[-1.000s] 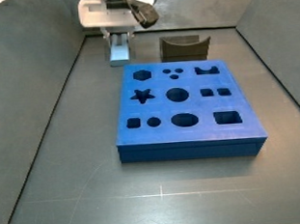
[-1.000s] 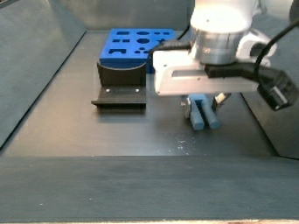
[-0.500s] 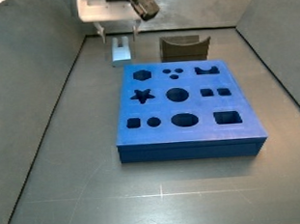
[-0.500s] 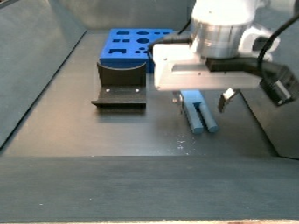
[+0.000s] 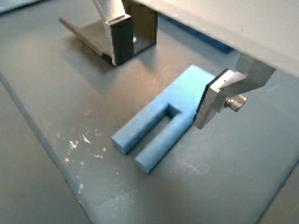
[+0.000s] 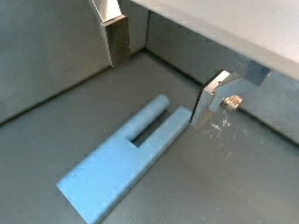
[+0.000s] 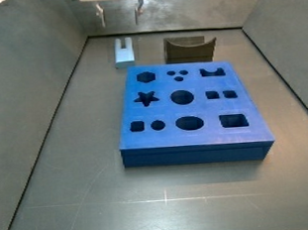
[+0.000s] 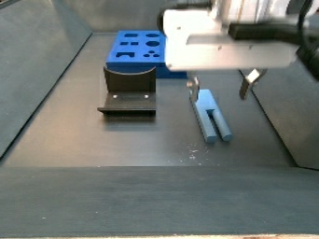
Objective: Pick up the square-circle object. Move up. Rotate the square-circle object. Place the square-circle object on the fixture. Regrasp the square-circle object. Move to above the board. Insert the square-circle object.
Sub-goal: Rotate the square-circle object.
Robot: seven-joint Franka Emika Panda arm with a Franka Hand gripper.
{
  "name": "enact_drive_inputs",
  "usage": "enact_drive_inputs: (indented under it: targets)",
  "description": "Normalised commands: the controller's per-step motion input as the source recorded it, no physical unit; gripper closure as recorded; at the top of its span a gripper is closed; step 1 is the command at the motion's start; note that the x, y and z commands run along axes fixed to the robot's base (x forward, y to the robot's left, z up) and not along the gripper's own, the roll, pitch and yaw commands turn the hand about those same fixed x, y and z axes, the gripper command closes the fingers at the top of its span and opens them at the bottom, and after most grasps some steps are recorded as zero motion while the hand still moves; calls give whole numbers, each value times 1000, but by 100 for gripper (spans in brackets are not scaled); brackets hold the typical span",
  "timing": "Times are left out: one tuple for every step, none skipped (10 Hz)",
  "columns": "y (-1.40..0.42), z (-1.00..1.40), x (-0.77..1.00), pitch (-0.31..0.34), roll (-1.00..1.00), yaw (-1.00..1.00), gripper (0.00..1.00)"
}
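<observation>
Jaws: our gripper hangs above the counter with its silver fingers spread apart and nothing between them.

Peg: we see the square-circle object lying flat on the counter, directly under the open jaws, slim and pale blue with a slot cut into one end.

Wrist views: in both wrist views the peg lies lengthwise between the two fingers, one finger beside its flank, the other well clear of it; neither touches it.

Fixture: we find the fixture standing on the counter just beside the peg, its notch empty, and it shows again in a side view.

Board: our blue board sits beyond the fixture, its cut-outs all unfilled.

Step in hand: we judge the peg has just been set down and released, since it lies free on the counter below the rising open jaws.

How to do it well: to grasp it again, we would lower the jaws straight down astride the peg, centred across its width, and close on the solid flanks, not the slotted end, so it lifts level.

Risk: we think an off-centre descent could land a finger on top of the peg or nudge it askew.
</observation>
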Motion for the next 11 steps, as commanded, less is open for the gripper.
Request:
enact_drive_inputs:
  targets:
    - [11,720,-35,109,63,-26,0]
    - [0,0,0,0,0,1000,0]
    - [-6,-202,3,1,1,1000,0]
    - [-6,-302,19,1,1,1000,0]
    - [5,-207,52,-1,1,1000,0]
    - [1,-114,42,-1,1,1000,0]
    - [-1,-69,34,-2,1,1000,0]
    - [-1,-62,31,-2,1,1000,0]
    - [0,-56,34,-2,1,1000,0]
    - [0,-54,35,-2,1,1000,0]
    - [1,-50,36,-3,2,1000,0]
